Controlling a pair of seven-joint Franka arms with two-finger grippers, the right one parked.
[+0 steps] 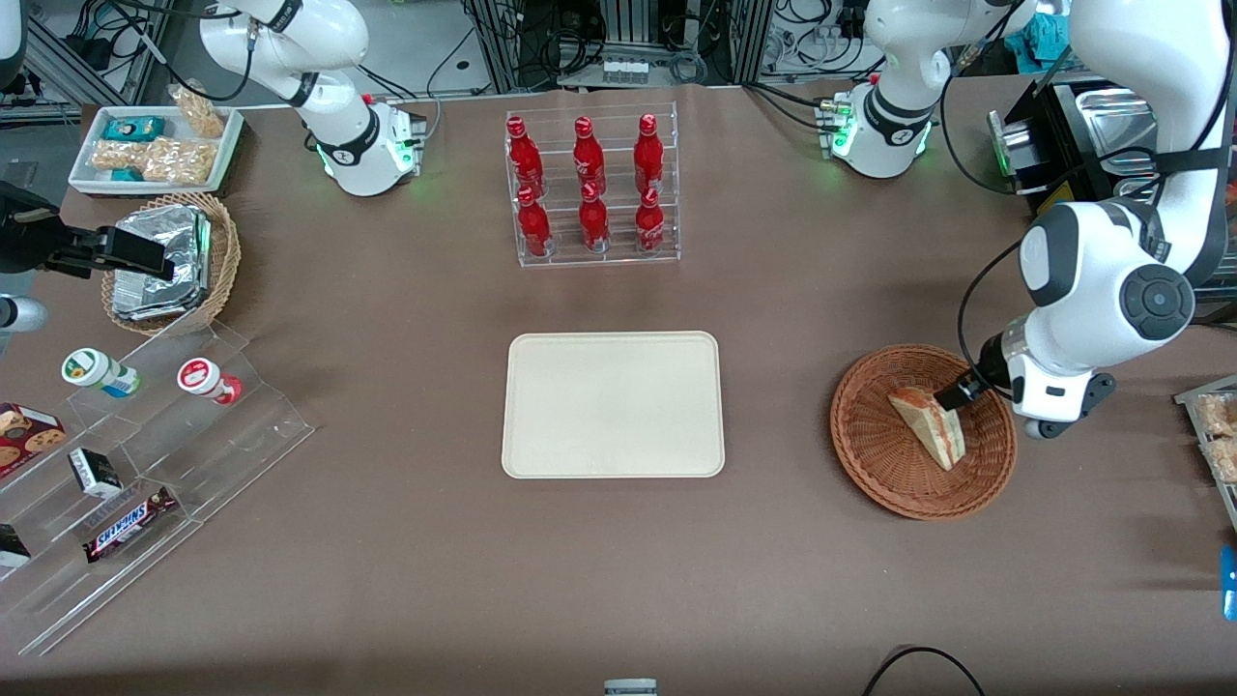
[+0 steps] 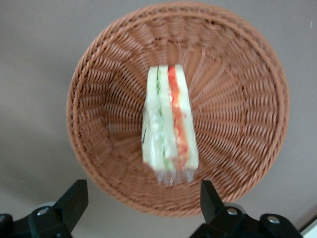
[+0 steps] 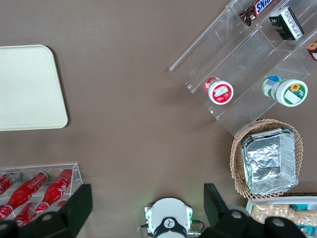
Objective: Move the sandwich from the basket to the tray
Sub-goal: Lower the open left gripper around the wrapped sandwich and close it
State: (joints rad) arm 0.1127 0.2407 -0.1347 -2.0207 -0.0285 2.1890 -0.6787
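Sandwich (image 1: 930,425) lies inside the basket (image 1: 870,454), resting on the woven floor, filling edge up with red and green layers showing in the wrist view (image 2: 170,126). Basket (image 2: 237,99) sits toward the working arm's end of the table, well apart from the tray (image 1: 613,404). Tray bare, near table centre, nearer the front camera than the rack of red bottles (image 1: 590,188). Gripper (image 2: 141,198) hangs above the basket, fingers (image 2: 74,198) spread wide apart, nothing between them, sandwich not gripped.
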